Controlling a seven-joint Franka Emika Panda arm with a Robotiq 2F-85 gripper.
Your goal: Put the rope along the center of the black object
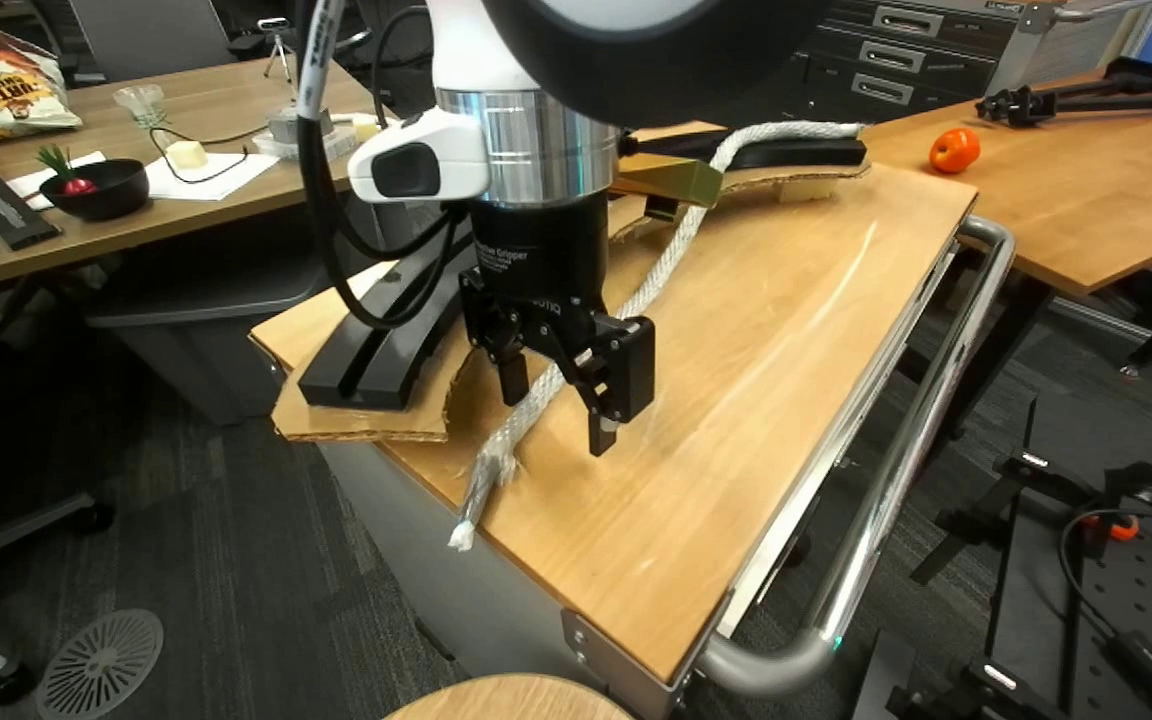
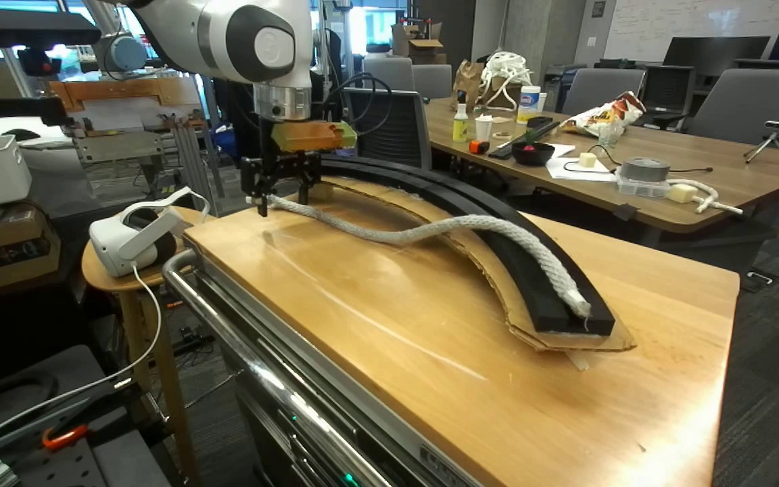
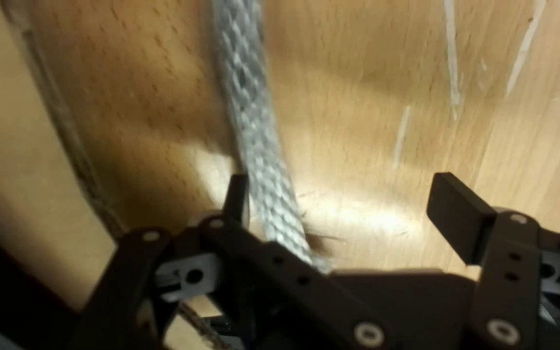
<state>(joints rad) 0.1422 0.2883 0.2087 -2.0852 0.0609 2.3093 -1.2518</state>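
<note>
**Gripper (image 1: 557, 410) position: fingers (image 3: 460, 214) spread**

Your arm (image 2: 227, 34) shows at the top of both exterior views. Your wrist (image 1: 556, 150) stands nearly upright, with the gripper pointing down beneath it. In the wrist view, you see both fingers well apart.

arm (image 2: 219, 40): white | wrist collar (image 1: 554, 150): shiny silver | cables (image 1: 313, 190): black | jaws: black, pale round screws (image 3: 369, 334)

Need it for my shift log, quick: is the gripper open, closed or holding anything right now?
Gripper: open, holding nothing; in the wrist view the rope shows between its parted jaws.
</note>
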